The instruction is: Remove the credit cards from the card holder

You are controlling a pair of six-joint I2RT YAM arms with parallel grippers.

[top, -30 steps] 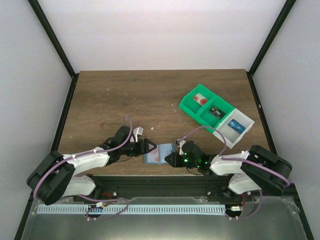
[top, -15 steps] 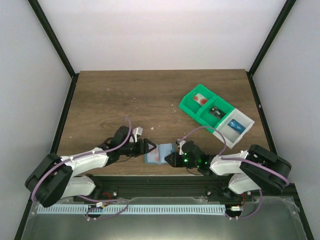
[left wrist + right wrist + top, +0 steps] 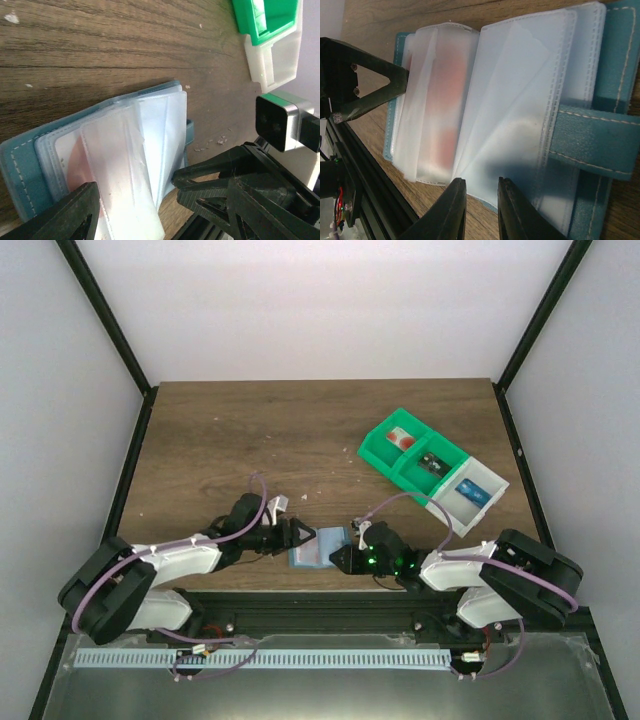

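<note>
Probing the open card holder [image 3: 318, 548], left gripper [image 3: 296, 536] jaws spread, right gripper [image 3: 338, 558] jaws untellable; the pinkish credit card [image 3: 444, 95] likely needs pinching next

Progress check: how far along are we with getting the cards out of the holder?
Done: the card holder lies open on the table, its clear sleeves fanned out. In hand: the left gripper is at one edge and the right gripper at the other. Left: all the pulling. A pinkish-red card sits inside a sleeve, and no card lies loose on the table.
</note>
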